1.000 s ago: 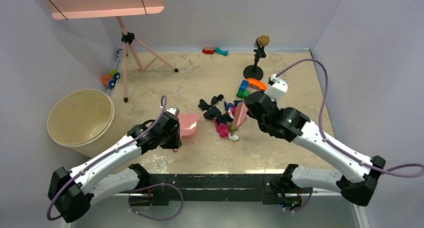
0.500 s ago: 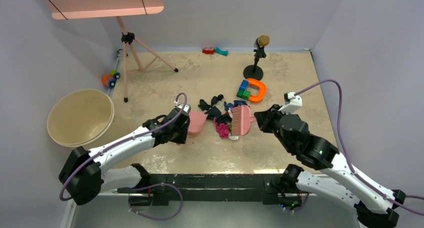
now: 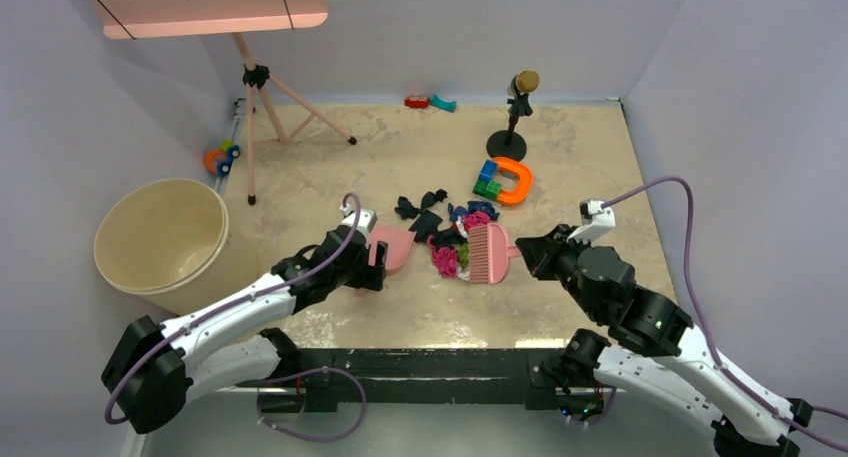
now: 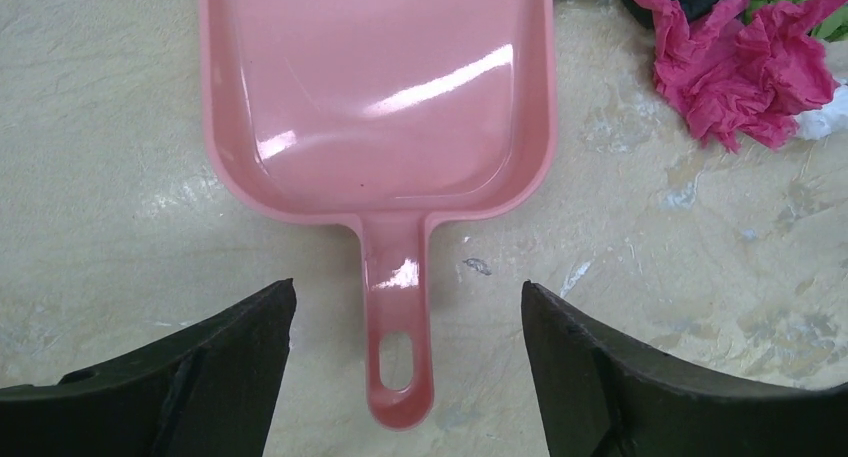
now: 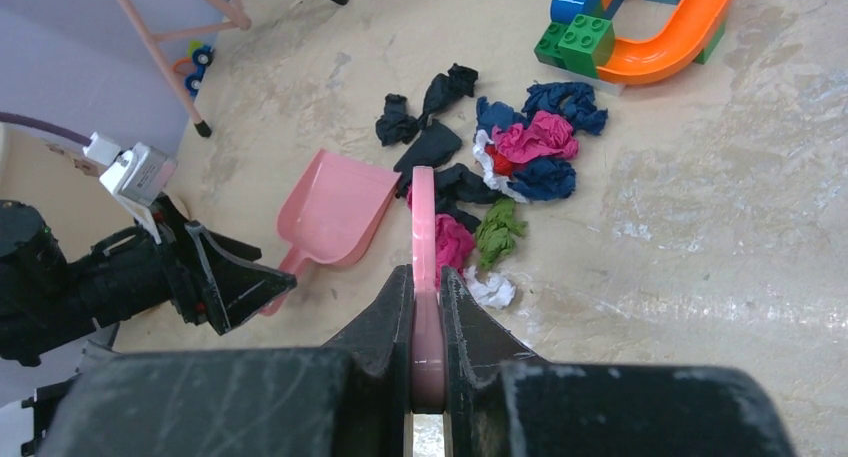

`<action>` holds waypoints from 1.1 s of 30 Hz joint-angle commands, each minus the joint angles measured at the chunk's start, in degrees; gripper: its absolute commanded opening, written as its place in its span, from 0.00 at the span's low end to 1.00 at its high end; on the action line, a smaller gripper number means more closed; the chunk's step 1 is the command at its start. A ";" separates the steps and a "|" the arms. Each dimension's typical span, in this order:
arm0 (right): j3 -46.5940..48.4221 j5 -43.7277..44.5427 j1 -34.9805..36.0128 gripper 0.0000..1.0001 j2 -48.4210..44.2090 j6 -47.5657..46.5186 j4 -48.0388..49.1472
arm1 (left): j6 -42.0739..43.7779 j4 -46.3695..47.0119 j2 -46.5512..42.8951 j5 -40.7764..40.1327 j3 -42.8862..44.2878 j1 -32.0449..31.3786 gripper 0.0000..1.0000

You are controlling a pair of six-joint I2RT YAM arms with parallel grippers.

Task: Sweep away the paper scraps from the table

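Observation:
The paper scraps [image 3: 447, 239] lie in a loose heap of black, magenta, dark blue, green and white bits [image 5: 520, 167] at mid table [image 3: 600, 167]. A magenta scrap [image 4: 740, 67] shows at the upper right of the left wrist view. The pink dustpan [image 3: 396, 245] lies flat just left of the heap, mouth toward it. My left gripper [image 3: 372, 262] is open, and the dustpan handle [image 4: 400, 327] lies between its fingers, touching neither. My right gripper [image 3: 532, 253] is shut on the handle of a pink brush [image 3: 488, 254], whose head [image 5: 424, 217] is in the air at the heap's right side.
A beige bucket [image 3: 160, 235] stands off the table's left edge. A pink tripod stand [image 3: 255, 87] is at the back left, with an orange-blue toy [image 3: 220, 159] beside it. Blue-green blocks with an orange horseshoe [image 3: 505, 180], a black stand [image 3: 520, 102] and small red and teal toys [image 3: 430, 102] lie behind the heap.
My left gripper carried the dustpan right to the heap, then opened and let go of its handle. My right arm drew back toward the near edge, still holding the brush in the air.

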 commanded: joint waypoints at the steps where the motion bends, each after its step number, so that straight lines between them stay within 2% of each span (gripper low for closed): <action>1: -0.10 -0.47 -0.13 0.00 -0.57 -1.58 2.03 | -3.53 8.90 -4.42 -1.80 -5.54 -0.41 0.86; 12: 0.98 -0.86 -0.16 0.00 1.52 -2.09 2.73 | -8.42 10.44 4.11 -7.24 -5.18 -2.99 0.67; 16: 1.01 -0.62 -0.16 0.00 1.47 -2.25 2.65 | -8.80 10.13 4.33 -8.54 -5.11 -3.10 0.55; 20: 0.96 -0.34 -0.13 0.00 3.94 -2.98 3.16 | -9.85 9.15 4.38 -9.20 -4.73 -3.05 0.37; 23: 5.41 2.30 -0.16 0.00 11.40 -4.70 0.54 | -9.73 5.50 3.48 -8.65 -2.58 -3.06 0.26; 27: 15.73 8.57 -0.13 0.00 23.19 -10.80 -2.75 | -8.54 -1.50 1.94 -8.03 1.88 -3.05 0.25; 31: 23.98 14.02 -0.55 0.00 34.07 -27.25 0.43 | -8.76 -9.70 0.00 -8.61 5.80 -3.09 0.25; 33: 27.64 13.72 -2.38 0.00 38.25 -32.12 1.65 | -8.85 -12.39 -1.31 -8.21 6.80 -3.06 0.25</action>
